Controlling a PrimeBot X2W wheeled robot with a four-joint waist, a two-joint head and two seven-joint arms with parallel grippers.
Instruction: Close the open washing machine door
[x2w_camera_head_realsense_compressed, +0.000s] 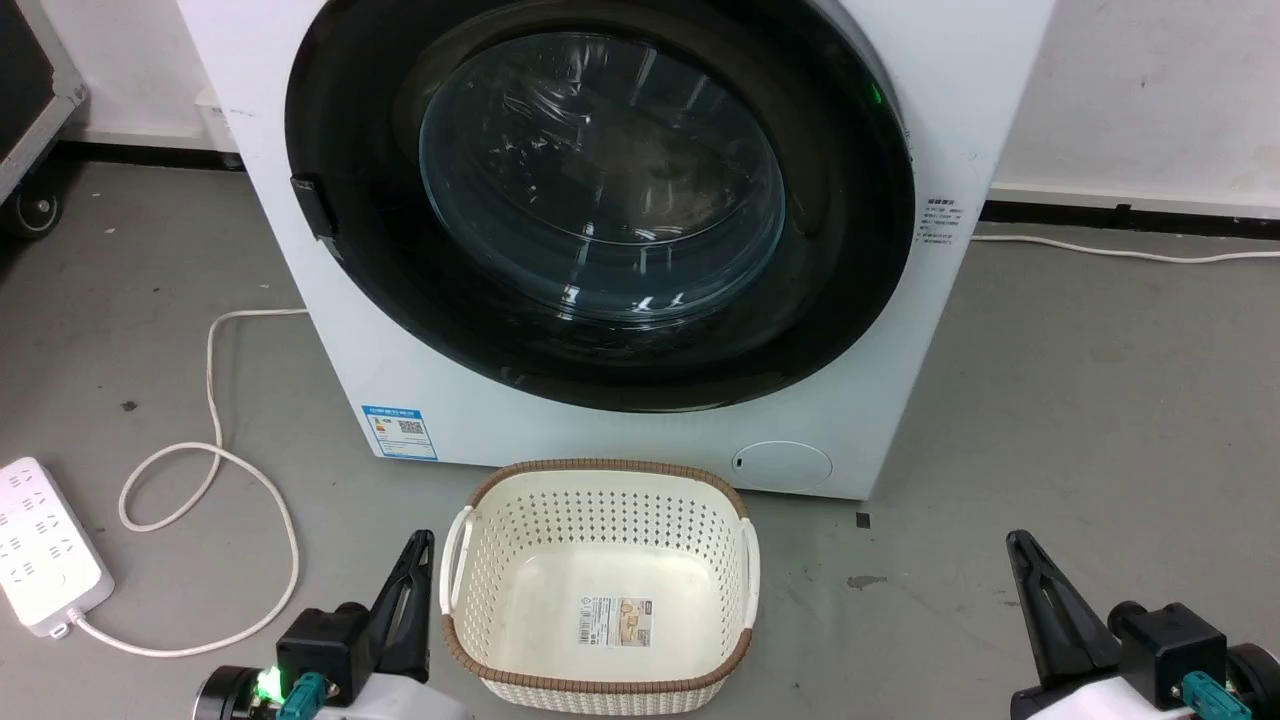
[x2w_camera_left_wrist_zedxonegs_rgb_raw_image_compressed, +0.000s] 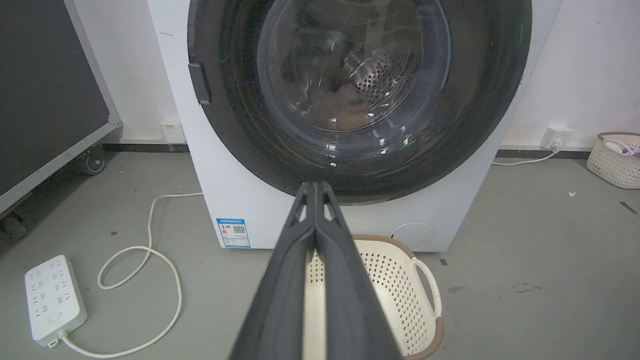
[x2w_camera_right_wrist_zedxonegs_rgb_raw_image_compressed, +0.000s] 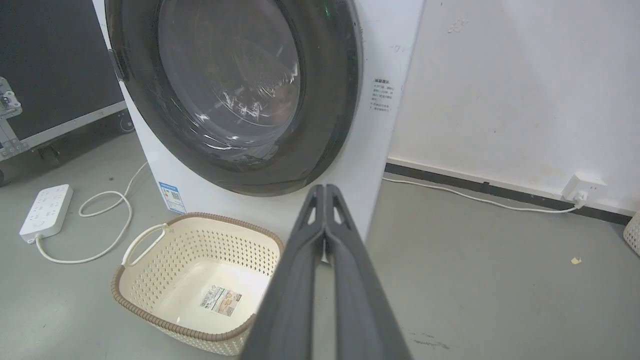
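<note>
- Head view: the door (x2w_camera_head_realsense_compressed: 600, 210) lies against the front of the washing machine (x2w_camera_head_realsense_compressed: 640, 440) and looks pushed to. You cannot tell whether the catch has clicked, so it may swing out again if left. The left gripper (x2w_camera_head_realsense_compressed: 420, 545) and right gripper (x2w_camera_head_realsense_compressed: 1018, 548) sit low, well short of it, either side of the basket (x2w_camera_head_realsense_compressed: 610, 467)
- Left wrist view: the left gripper (x2w_camera_left_wrist_zedxonegs_rgb_raw_image_compressed: 315, 187) has its fingers pressed together, empty. If you drive forward for a push, you may shove the basket (x2w_camera_left_wrist_zedxonegs_rgb_raw_image_compressed: 425, 280) into the machine
- Right wrist view: the right gripper (x2w_camera_right_wrist_zedxonegs_rgb_raw_image_compressed: 325, 190) is likewise pinched together on nothing. Its narrow tips may skid on the glass (x2w_camera_right_wrist_zedxonegs_rgb_raw_image_compressed: 230, 85); press the black rim (x2w_camera_right_wrist_zedxonegs_rgb_raw_image_compressed: 330, 100) instead
</note>
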